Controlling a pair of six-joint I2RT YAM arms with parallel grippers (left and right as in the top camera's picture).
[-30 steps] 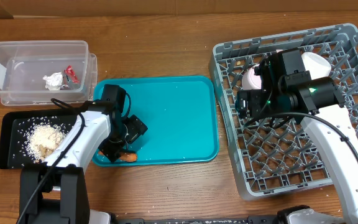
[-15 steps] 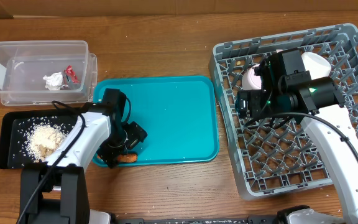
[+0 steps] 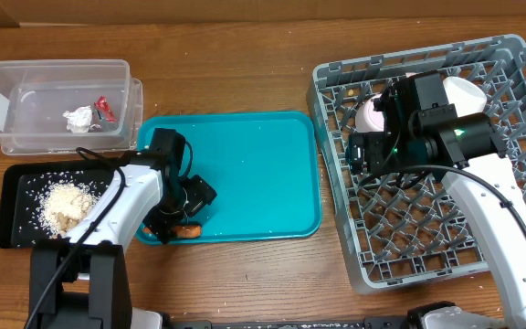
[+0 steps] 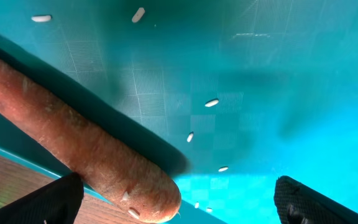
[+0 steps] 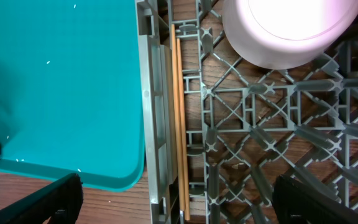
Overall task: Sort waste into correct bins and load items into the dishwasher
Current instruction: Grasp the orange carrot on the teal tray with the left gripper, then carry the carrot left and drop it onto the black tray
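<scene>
Left pincer (image 4: 179, 203) hangs low over the blue tray (image 3: 254, 174) with its two fingers spread wide, and it holds nothing. One orange carrot (image 4: 73, 137) lies flat on the tray at the near left corner, close to the tray's edge. The round end of the carrot sits between the two black fingers (image 4: 58, 199), nearer to the left one. I cannot tell if that finger touches it. Some small white rice grains (image 4: 211, 102) are scattered on the tray around the carrot, and a few stick to it. Right pincer (image 5: 179, 203) is wide too, and it is empty. It hangs over the left edge of the grey rack (image 3: 427, 238), which sits just beside the blue tray. A white bowl (image 5: 291, 31) rests in the rack, and two thin wooden sticks (image 5: 178, 124) lie along the rack's left wall. On the left side of the table (image 3: 245, 55), a black tray (image 3: 16, 183) holds a heap of rice (image 3: 62, 206). Behind it, a clear box (image 3: 7, 78) holds a ball of crumpled paper (image 3: 82, 116).
</scene>
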